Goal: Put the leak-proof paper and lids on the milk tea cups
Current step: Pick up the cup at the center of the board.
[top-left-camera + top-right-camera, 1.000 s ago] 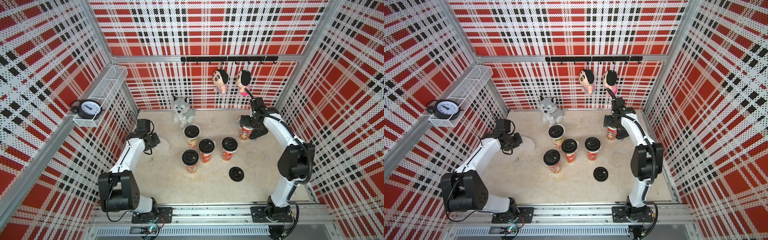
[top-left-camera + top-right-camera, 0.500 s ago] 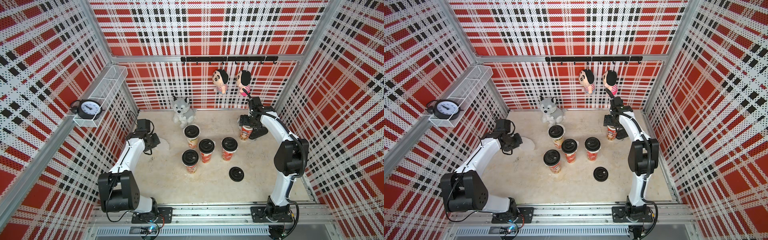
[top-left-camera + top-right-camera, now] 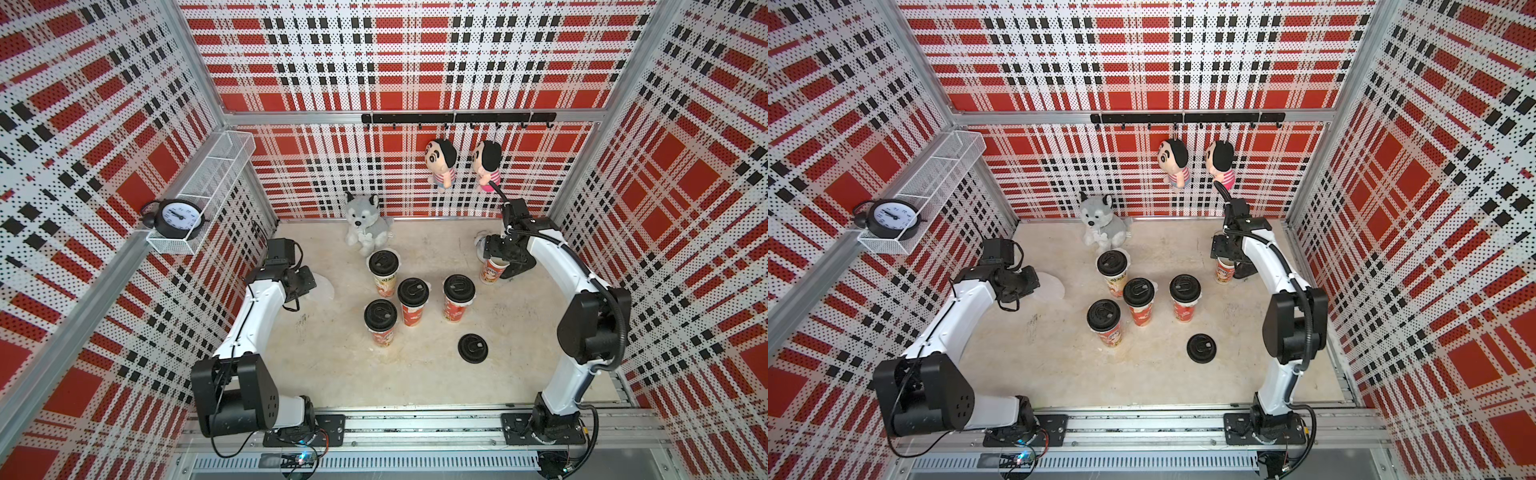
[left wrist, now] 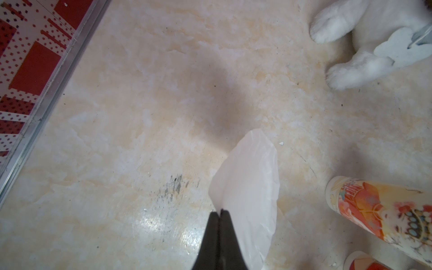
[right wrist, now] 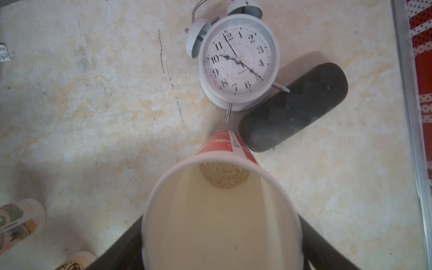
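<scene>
Now | L end effector [image 4: 219,211]: paper [image 4: 247,187] edge | R end effector [image 5: 221,219]: astride cup [image 5: 217,233]

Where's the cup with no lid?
In both top views the open cup stands far right on the table, between the fingers of the right gripper, apart from the four lidded cups.

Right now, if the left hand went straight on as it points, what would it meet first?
Probably the bare tabletop; the left hand, shut on the leak-proof paper, has nothing else ahead. Depth is unclear.
</scene>
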You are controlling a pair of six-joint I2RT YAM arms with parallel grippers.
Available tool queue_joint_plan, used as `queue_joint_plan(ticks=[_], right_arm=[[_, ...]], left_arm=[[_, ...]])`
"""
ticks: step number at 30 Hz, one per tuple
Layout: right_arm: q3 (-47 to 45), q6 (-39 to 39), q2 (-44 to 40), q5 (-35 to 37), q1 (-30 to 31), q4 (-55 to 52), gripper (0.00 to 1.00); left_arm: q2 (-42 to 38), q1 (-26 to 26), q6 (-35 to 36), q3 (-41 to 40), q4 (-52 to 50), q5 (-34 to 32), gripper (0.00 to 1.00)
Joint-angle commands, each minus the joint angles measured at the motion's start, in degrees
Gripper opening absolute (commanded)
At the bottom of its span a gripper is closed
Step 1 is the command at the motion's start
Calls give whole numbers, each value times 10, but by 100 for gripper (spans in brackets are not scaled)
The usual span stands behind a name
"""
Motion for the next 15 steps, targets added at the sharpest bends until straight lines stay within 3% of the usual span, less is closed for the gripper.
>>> queue_joint_plan(ticks=[1,8,15], right_arm=[[-45,14,-102,3,-2,-12,81],[-141,33,-261,35,38,-78,80],[-182,80,-369,44,159,-161,78]], left_arm=[[-22,5,15,17,-14,13,0],[-45,4,26,37,-33,31,0],[-70,-3,31,60,-57,44,0]])
